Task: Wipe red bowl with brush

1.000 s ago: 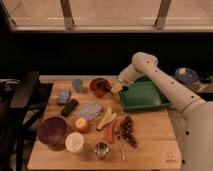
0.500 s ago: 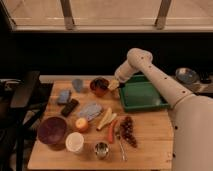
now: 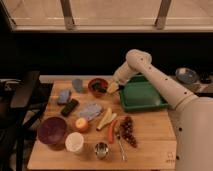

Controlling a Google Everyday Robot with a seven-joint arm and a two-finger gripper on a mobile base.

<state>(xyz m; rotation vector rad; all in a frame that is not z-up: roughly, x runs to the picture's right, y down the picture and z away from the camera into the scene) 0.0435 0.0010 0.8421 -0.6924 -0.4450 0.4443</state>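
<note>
The red bowl (image 3: 96,86) stands at the back of the wooden table (image 3: 150,142), just left of the green tray (image 3: 142,96). My gripper (image 3: 114,87) hangs at the bowl's right rim, between the bowl and the tray. It is shut on the brush (image 3: 103,88), whose pale part shows at the gripper. The brush's dark end reaches left into the bowl. The arm comes in from the right, over the tray.
On the table lie a dark purple bowl (image 3: 51,130), white cup (image 3: 75,142), metal cup (image 3: 101,149), fork (image 3: 121,150), grapes (image 3: 128,131), an apple (image 3: 81,124), a grey cloth (image 3: 90,110), a black block (image 3: 69,106) and a blue sponge (image 3: 64,96).
The gripper has moved the brush a little at the red bowl, and the brush end now sits in the bowl.
</note>
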